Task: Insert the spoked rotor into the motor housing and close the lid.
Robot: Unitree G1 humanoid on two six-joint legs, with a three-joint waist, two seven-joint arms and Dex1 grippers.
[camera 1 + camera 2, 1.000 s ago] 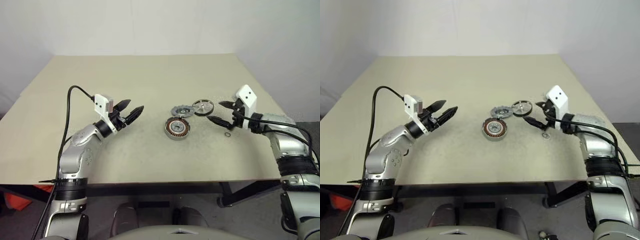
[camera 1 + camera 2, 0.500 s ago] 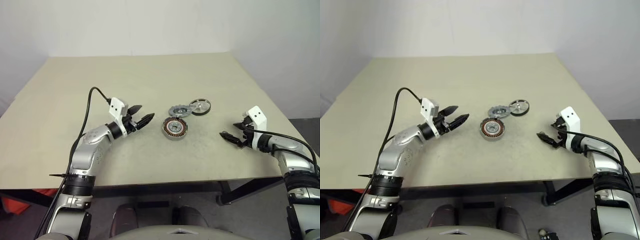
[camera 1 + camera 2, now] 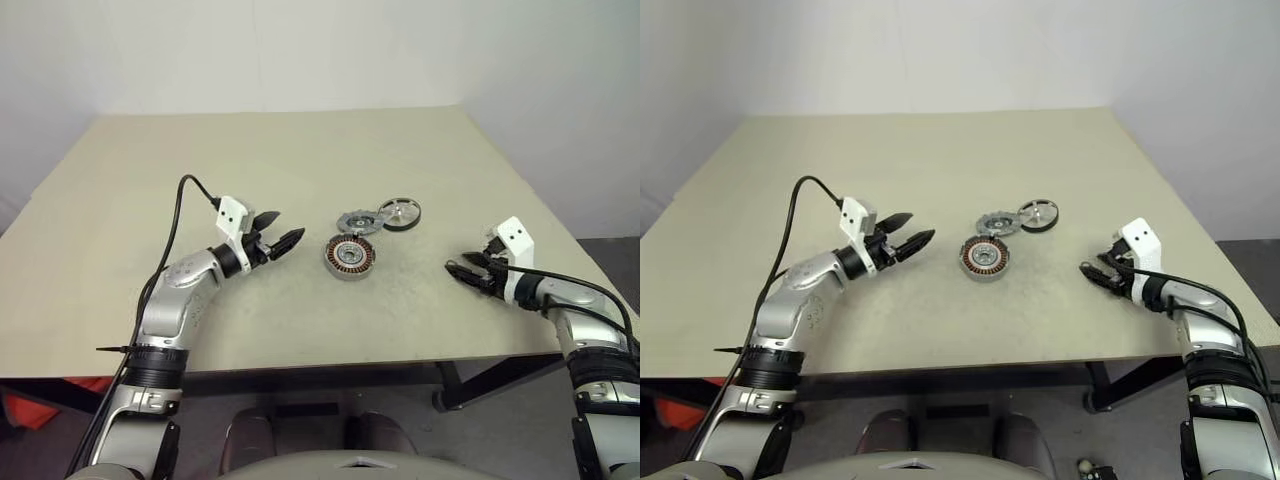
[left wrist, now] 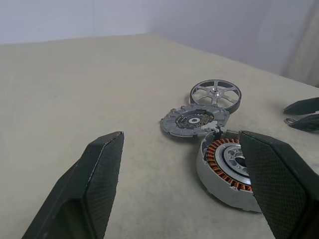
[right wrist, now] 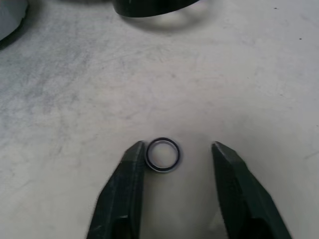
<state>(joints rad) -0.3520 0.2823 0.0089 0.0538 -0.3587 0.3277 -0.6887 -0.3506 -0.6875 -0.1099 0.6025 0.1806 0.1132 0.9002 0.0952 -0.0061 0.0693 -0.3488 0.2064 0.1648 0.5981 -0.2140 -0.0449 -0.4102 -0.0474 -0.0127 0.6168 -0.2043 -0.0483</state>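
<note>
Black fingers of the right gripper (image 5: 177, 164) stand parted around a small metal ring (image 5: 163, 155) lying on the table (image 3: 300, 150) — one finger touches its edge, the other is apart, nothing gripped yet — while the left gripper (image 3: 281, 230) hovers with jaws wide and empty, aimed at the housing (image 3: 352, 256). The rotor (image 3: 402, 212) lies untouched beside the lid (image 3: 358, 221), just behind the housing, so insertion has not begun. Judging by this, the ring pickup is in hand — the next move calls for squeezing squarely on that thin ring.

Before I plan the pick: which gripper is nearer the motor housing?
Left. The left gripper hovers just beside the motor housing; the right gripper sits farther off, around a small ring.
</note>
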